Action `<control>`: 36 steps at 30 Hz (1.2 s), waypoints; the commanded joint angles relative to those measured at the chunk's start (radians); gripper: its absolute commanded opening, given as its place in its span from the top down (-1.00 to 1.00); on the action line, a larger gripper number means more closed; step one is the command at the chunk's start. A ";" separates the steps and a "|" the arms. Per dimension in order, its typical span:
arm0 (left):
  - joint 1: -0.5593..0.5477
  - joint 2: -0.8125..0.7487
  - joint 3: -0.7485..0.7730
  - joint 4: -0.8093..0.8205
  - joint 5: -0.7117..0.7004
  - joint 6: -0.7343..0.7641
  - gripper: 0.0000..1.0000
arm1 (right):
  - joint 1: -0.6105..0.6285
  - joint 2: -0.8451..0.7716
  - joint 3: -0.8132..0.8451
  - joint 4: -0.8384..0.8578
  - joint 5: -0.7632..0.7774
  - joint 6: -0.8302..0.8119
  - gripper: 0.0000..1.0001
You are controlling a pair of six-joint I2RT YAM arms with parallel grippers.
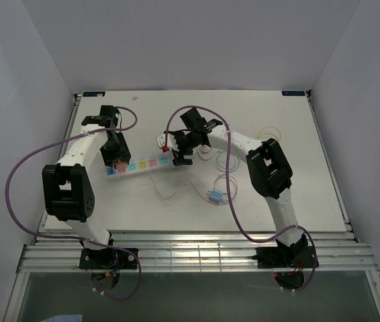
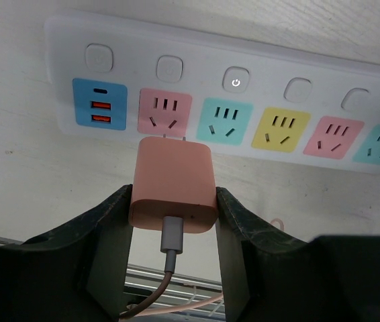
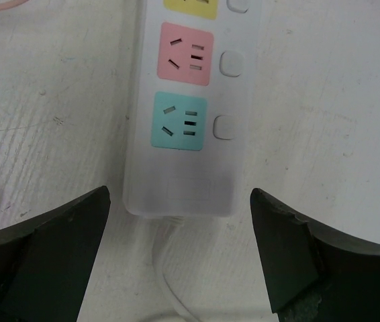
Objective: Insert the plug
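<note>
A white power strip (image 1: 151, 163) with coloured sockets lies on the table left of centre. My left gripper (image 1: 117, 161) is shut on a pink plug adapter (image 2: 173, 184) with a grey cable at its back. The plug's two prongs point at the leftmost pink socket (image 2: 165, 113) and sit just short of it. The strip also shows in the left wrist view (image 2: 264, 67). My right gripper (image 1: 176, 144) is open, its fingers (image 3: 56, 235) standing on either side of the strip's cord end (image 3: 183, 188) without touching it.
The strip's white cord (image 3: 166, 282) runs out under the right gripper. A small blue and white part (image 1: 215, 196) lies near the table's middle front. Thin looped cables (image 1: 227, 164) lie to the right.
</note>
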 commanded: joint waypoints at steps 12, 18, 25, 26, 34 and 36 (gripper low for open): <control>0.004 -0.083 -0.016 0.024 -0.027 -0.002 1.00 | 0.019 0.084 0.061 0.043 0.041 0.068 -0.80; 0.004 -0.089 -0.028 0.027 -0.029 -0.004 1.00 | 0.036 0.061 -0.016 0.169 0.084 0.086 -0.80; 0.004 -0.089 -0.036 0.026 -0.054 -0.010 1.00 | 0.056 0.087 -0.014 0.136 0.112 0.074 -0.82; 0.004 -0.088 -0.037 0.026 -0.060 -0.010 1.00 | 0.056 0.090 -0.013 0.120 0.110 0.077 -0.89; 0.007 -0.051 -0.021 0.021 -0.087 -0.033 1.00 | 0.056 0.061 -0.079 0.154 0.132 0.088 -0.99; 0.006 -0.019 -0.005 0.029 -0.055 -0.036 1.00 | 0.056 0.055 -0.080 0.151 0.133 0.091 -0.99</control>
